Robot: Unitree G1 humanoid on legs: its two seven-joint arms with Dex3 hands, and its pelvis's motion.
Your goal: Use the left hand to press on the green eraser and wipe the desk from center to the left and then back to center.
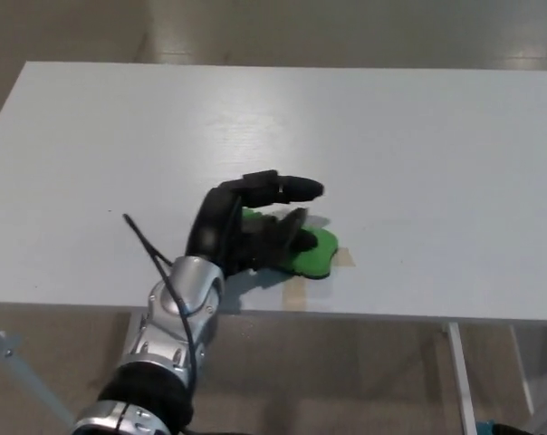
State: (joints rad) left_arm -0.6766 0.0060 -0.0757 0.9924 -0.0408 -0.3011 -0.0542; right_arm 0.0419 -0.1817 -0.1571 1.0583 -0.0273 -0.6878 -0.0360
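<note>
- Head view, nearest the camera: the robot's silver-jointed left forearm rises from the lower left, a thin black cable running along it, and crosses the front edge of the white rectangular desk.
- Just beyond the wrist, the black left hand lies palm-down on the flat green eraser. Its two fingers are folded down onto the pad and the thumb juts out above it towards the right, so the hand is pressed on the eraser rather than wrapped around it.
- The eraser sits near the desk's front edge at about the middle, covering most of a beige tape mark whose lower strip and right tip show beside it.
- Farther back the desk top is bare white, with tan floor beyond.
- Only a black tip of the robot's right hand appears, at the bottom right edge.
- Judged from this position, the wipe looks close to finished: the eraser is at the centre mark, and only lifting off seems left.
</note>
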